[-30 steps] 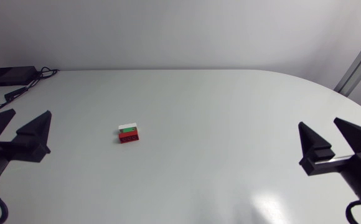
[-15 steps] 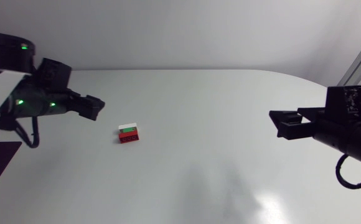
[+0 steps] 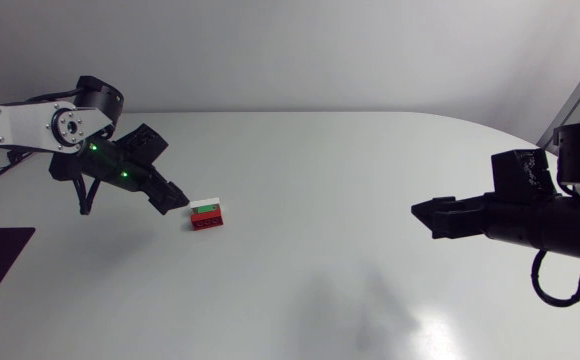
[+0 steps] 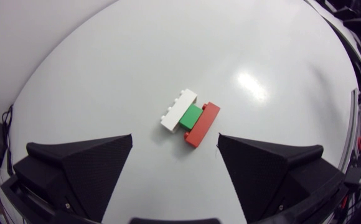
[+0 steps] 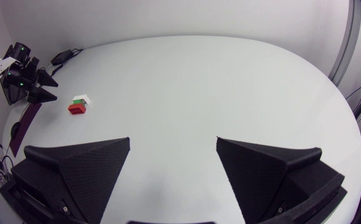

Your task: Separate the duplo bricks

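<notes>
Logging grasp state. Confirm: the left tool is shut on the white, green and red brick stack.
Wrong. The left tool is open, not touching the white, green and red brick stack, which lies ahead of it. The left wrist view shows it.

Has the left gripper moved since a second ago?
Yes. The left gripper swung in from the head view's left side toward the unmoved brick stack, and is now just short of it.
</notes>
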Tool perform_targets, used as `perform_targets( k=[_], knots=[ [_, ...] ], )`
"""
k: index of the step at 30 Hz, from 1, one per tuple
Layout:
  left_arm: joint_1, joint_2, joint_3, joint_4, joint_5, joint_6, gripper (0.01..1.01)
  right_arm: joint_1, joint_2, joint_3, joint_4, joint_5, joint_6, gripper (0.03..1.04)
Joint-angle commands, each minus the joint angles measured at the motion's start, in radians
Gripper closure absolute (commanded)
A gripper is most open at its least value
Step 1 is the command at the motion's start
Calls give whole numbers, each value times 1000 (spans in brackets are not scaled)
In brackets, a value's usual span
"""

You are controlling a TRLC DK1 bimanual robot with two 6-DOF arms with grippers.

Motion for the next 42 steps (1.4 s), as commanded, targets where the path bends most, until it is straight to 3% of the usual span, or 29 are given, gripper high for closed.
perform_targets(
  k=[1, 7, 15, 24, 36, 42],
  knots=[
    [-17, 16, -22, -1, 37, 136, 54, 13, 12, 31, -28, -6, 1, 61],
    [-43, 82, -64, 35, 54, 257, 54, 59, 54, 49, -60, -12, -84, 61],
    [3, 147, -71, 38, 109, 394, 74, 83, 42, 72, -141, -19, -361, 61],
    [21, 233, -10, 38, 132, 451, 89, 99, 57, 35, -133, -21, -428, 61],
    [12, 300, 56, 36, 157, 477, 123, 99, 74, 28, -121, -23, -439, 61],
    [8, 328, 82, 33, 166, 491, 289, 100, 89, 25, -115, -23, -437, 61]
  ],
)
